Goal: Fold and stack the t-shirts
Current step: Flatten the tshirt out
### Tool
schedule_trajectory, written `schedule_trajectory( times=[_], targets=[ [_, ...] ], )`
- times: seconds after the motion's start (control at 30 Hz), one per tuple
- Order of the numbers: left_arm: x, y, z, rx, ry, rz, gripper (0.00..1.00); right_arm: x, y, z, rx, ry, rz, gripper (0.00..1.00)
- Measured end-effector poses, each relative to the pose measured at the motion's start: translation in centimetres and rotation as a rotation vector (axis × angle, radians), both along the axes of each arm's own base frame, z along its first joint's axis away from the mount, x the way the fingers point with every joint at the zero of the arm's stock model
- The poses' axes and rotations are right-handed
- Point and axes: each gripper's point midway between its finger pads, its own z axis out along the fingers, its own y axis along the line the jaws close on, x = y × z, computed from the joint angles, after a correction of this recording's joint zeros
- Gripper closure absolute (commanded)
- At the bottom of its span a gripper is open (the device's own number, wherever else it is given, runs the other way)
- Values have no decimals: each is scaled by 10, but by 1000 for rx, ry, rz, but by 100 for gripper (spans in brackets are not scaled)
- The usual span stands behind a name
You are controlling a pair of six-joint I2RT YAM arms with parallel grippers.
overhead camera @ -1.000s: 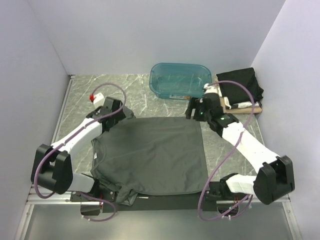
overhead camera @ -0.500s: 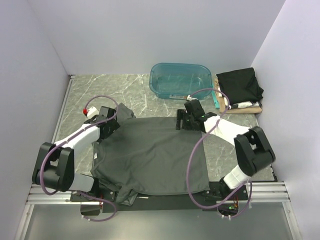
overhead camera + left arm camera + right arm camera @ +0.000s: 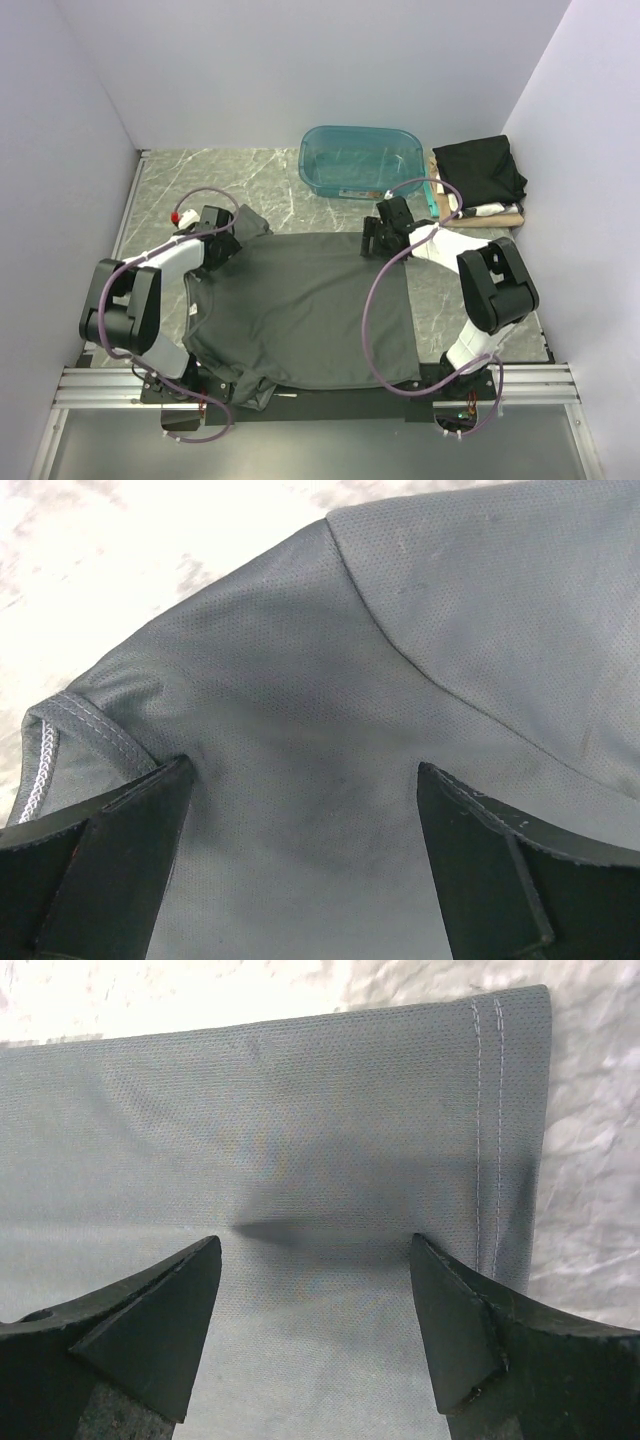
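A dark charcoal-grey t-shirt lies spread flat on the marble table. My left gripper is open over its far left shoulder; in the left wrist view the gripper straddles the shoulder cloth by the collar. My right gripper is open over the shirt's far right corner; in the right wrist view the gripper straddles the cloth beside the stitched hem. A folded black t-shirt lies at the back right on a stack of tan and white ones.
A translucent teal tub stands at the back, just beyond the right gripper. White walls close the table on the left, back and right. The marble table shows at the back left. The shirt's near edge hangs over the metal rail.
Both arms have drawn in and lowered onto the shirt's far edge. The left gripper moved to the shoulder, the right gripper to the far right corner. The shirt has not visibly shifted.
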Motion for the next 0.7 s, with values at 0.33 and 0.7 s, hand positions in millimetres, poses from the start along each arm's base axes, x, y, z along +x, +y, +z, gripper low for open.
schedule_trajectory(
  times=[0.33,0.7],
  targets=[
    [24,-11,2,-16,-3,-54,1,19,-13,1,38,16,-42,18],
    [54,-25,4,-31,-11,-138,1,42,-31,2,56,51,-72,22]
  ],
)
